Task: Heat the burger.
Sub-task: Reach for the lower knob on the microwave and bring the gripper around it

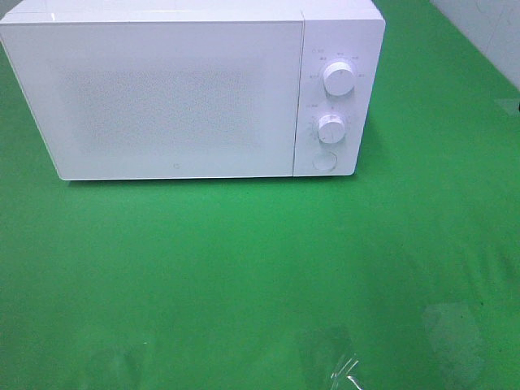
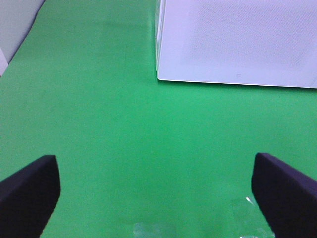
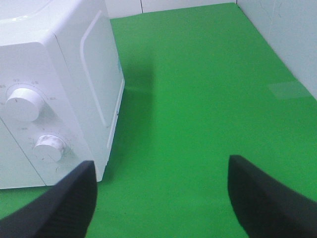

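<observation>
Burger out of view, maybe behind shut door of white microwave point(image 1: 179, 97), 12 o'clock on green surface point(image 1: 244, 268). Left end effector point(image 2: 156, 168) spread, empty. Right end effector point(image 3: 161, 168) spread, empty, facing dials point(image 1: 338, 78), likely for setting heat.

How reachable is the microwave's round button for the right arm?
Probably yes: the right end effector is open near the microwave's control panel, with only bare green cloth before the round button.

The left gripper point(image 2: 156, 198) has its jaws spread wide. Its two dark fingers point(image 2: 29, 196) sit far apart, one on each side, gripping nothing. The right gripper point(image 3: 161, 196) is posed the same way, with its fingers point(image 3: 265, 198) well apart and nothing between them.
</observation>
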Robot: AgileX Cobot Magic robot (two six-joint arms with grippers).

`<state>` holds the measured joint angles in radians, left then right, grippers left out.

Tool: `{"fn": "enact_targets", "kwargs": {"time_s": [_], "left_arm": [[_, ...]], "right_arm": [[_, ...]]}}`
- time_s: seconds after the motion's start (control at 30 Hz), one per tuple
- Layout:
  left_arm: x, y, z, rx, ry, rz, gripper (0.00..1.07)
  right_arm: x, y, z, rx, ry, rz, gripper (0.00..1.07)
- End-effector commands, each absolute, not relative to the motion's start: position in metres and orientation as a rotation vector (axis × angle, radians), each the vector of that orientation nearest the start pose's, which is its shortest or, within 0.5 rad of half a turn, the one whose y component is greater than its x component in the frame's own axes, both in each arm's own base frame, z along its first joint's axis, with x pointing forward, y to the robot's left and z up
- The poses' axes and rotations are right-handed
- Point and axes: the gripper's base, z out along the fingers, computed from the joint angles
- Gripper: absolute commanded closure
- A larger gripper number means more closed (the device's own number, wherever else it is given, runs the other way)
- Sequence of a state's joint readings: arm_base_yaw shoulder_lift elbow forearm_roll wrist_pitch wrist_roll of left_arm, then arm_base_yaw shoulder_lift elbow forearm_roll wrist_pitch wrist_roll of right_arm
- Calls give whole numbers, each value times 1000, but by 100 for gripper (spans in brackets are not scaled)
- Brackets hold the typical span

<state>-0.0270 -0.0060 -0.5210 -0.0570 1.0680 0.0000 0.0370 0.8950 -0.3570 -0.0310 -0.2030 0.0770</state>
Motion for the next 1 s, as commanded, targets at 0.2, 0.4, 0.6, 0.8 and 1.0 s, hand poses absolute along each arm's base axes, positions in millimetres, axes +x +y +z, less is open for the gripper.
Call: {"fn": "enact_targets", "kwargs": {"time_s": [0.2, 0.4, 0.6, 0.8, 1.0], "left_arm": [[-12, -4, 281, 30, 2007, -82, 9], [-12, -4, 281, 30, 2007, -82, 9], [-12, -4, 281, 30, 2007, -82, 9], [-12, -4, 281, 30, 2007, -82, 9], [-12, -4, 281, 30, 2007, -82, 9]], "right_arm": [[195, 8, 237, -6, 1712, 72, 36], [200, 6, 223, 31, 1679, 54, 37], [204, 12, 214, 43, 1676, 15, 37], [206, 40, 203, -10, 1662, -92, 34], [202, 61, 198, -17, 1637, -92, 32]]}}
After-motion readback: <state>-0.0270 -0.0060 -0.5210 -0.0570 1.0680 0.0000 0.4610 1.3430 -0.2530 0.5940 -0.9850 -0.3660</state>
